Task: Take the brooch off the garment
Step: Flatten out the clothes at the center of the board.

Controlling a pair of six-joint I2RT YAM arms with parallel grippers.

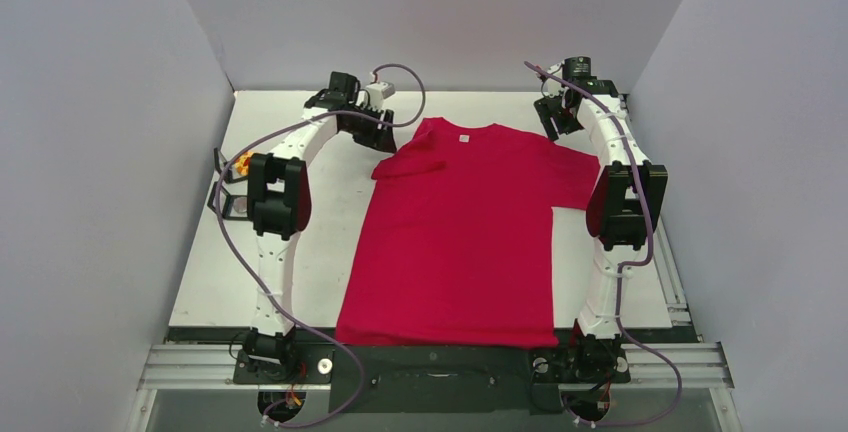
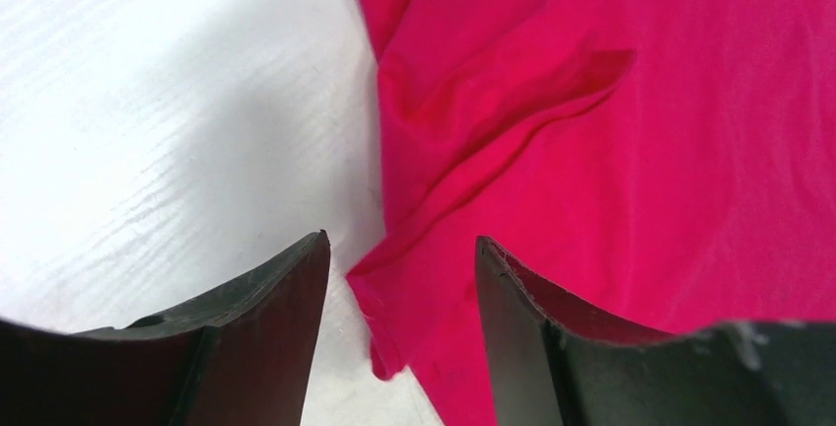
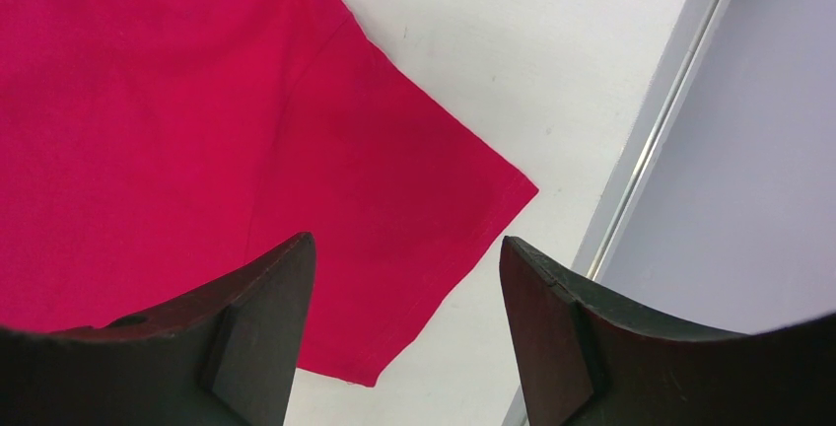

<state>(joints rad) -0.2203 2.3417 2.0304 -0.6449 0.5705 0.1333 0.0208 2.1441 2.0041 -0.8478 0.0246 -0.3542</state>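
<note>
The red T-shirt lies flat on the white table, neckline at the far end with a small white label. Its left sleeve is folded over and creased; it also shows in the left wrist view. No brooch shows on the shirt. My left gripper is open and empty above that sleeve's edge. My right gripper is open and empty above the flat right sleeve, and its fingertips straddle the sleeve's hem.
A small orange and yellow thing lies on the table by the left arm's elbow, partly hidden by it. A metal rail runs along the table's right edge. Grey walls stand close on three sides.
</note>
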